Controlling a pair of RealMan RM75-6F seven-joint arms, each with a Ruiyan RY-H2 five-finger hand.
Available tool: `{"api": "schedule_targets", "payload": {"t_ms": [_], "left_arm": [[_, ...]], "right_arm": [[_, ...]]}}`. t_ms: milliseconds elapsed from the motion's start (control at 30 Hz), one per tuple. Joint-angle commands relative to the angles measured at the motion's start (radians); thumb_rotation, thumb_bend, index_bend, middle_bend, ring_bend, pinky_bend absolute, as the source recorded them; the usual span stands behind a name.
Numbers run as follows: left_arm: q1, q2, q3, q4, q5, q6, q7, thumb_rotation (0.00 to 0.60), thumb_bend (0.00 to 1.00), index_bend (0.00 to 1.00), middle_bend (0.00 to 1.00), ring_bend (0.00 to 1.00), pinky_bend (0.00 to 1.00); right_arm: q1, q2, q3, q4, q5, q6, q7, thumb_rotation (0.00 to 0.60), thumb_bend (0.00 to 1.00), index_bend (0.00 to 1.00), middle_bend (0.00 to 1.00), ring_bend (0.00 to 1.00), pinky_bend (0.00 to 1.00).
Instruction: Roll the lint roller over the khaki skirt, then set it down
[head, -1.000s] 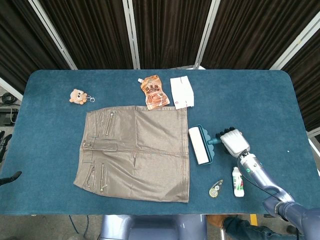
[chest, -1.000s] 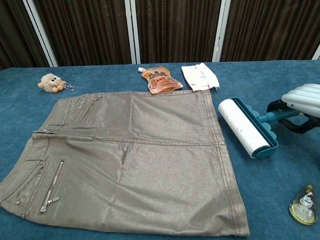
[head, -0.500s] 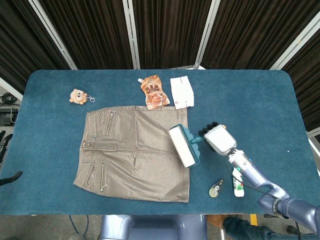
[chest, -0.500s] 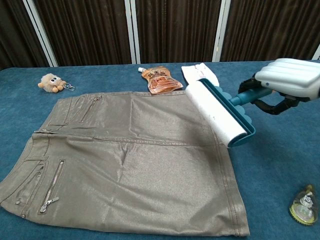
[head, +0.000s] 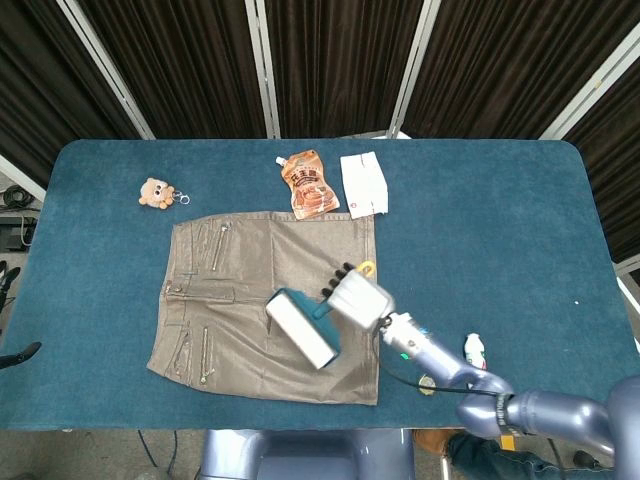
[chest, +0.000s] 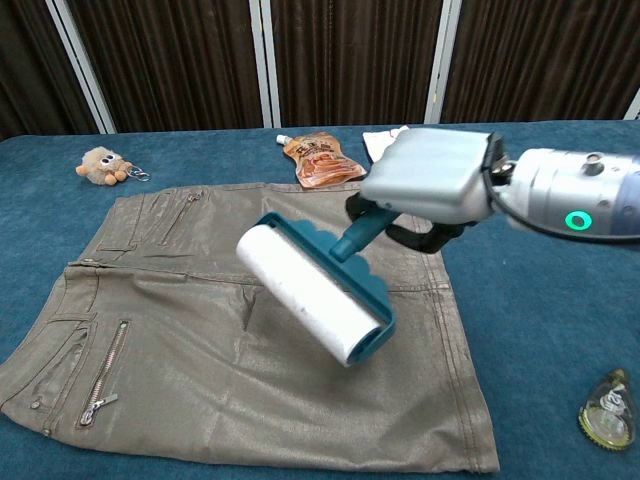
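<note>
The khaki skirt (head: 230, 300) (chest: 180, 320) lies flat across the middle of the blue table (head: 480, 230). My right hand (head: 356, 297) (chest: 428, 188) grips the teal handle of the lint roller (head: 304, 328) (chest: 312, 292). The roller's white drum hangs tilted over the skirt's middle right part, above the cloth; whether it touches the fabric cannot be told. My left hand is at the left edge of the head view.
A brown snack pouch (head: 307, 184) (chest: 322, 159) and a white packet (head: 364, 184) lie beyond the skirt. A plush keychain (head: 156, 193) (chest: 100, 165) sits far left. A small white bottle (head: 474, 350) and a clear tape dispenser (chest: 607, 409) lie at the near right.
My right hand has carried the lint roller leftward from the table beside the skirt's right edge to over the skirt's middle.
</note>
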Motion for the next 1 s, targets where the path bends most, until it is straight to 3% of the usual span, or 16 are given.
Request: {"api": "schedule_targets", "payload": {"t_ms": [33,200,400,567,1000], "left_arm": [[0.000,0.004,0.000,0.004,0.001,-0.001,-0.010,0.600,0.04,0.00,0.00,0.00,0.00],[-0.001,0.005,0.005,0.004,0.007,-0.005,-0.015,0.600,0.04,0.00,0.00,0.00,0.00],[-0.002,0.008,0.004,0.006,0.004,-0.008,-0.024,0.600,0.04,0.00,0.00,0.00,0.00],[-0.003,0.011,0.002,0.003,0.002,-0.008,-0.029,0.600,0.04,0.00,0.00,0.00,0.00],[-0.007,0.007,0.008,-0.012,0.020,-0.004,-0.009,0.600,0.04,0.00,0.00,0.00,0.00]], "right_arm": [[0.045,-0.097,0.000,-0.024,0.107,-0.032,-0.130,0.600,0.86,0.48,0.50,0.37,0.37],[0.056,-0.161,-0.035,-0.003,0.161,0.003,-0.233,0.600,0.87,0.48,0.50,0.37,0.38],[0.048,-0.168,-0.065,0.046,0.160,0.064,-0.290,0.600,0.89,0.49,0.50,0.39,0.39],[0.026,-0.129,-0.090,0.107,0.130,0.129,-0.324,0.600,0.91,0.49,0.50,0.39,0.40],[-0.009,-0.040,-0.121,0.236,0.126,0.145,-0.294,0.600,0.91,0.49,0.50,0.39,0.40]]}}
